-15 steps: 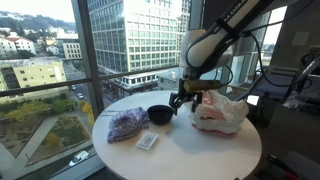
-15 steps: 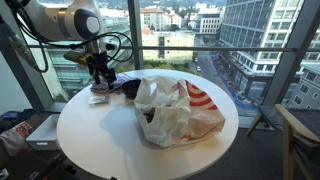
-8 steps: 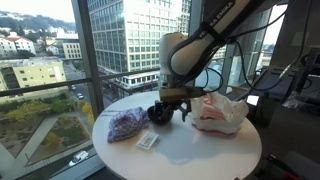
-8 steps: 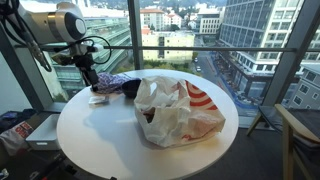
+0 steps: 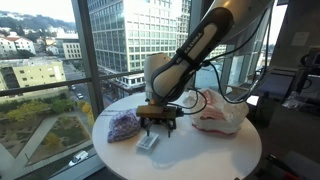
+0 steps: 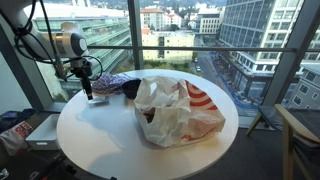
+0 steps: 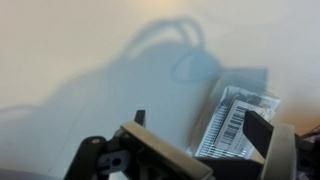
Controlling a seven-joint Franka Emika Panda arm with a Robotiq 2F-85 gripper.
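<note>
- White round table beside a tall window, carrying four things: a purple patterned bundle, a small flat packet, a dark bowl and a crumpled white plastic bag with red print.
- Robotiq gripper hangs low over the tabletop, just above and beside the packet and close to the purple bundle. It touches neither.
- Pincer state: released. In the wrist view the two dark fingers stand wide apart with nothing between them, and the packet lies on the table below, towards one finger rather than centred.
- Step in hand, as a judgement: an approach to the packet, with the arm poised above it and no contact made.
- What a pickup from here would call for: shifting sideways until the packet lies midway between the fingers, then coming straight down. The packet lies flat on the tabletop, so the fingertips would have to reach its edges close to the surface.
- Writing: the packet bears a white label with a black barcode. The characters beside the bars are too blurred to read.
- The red print on the plastic bag forms no legible word in either exterior view.
</note>
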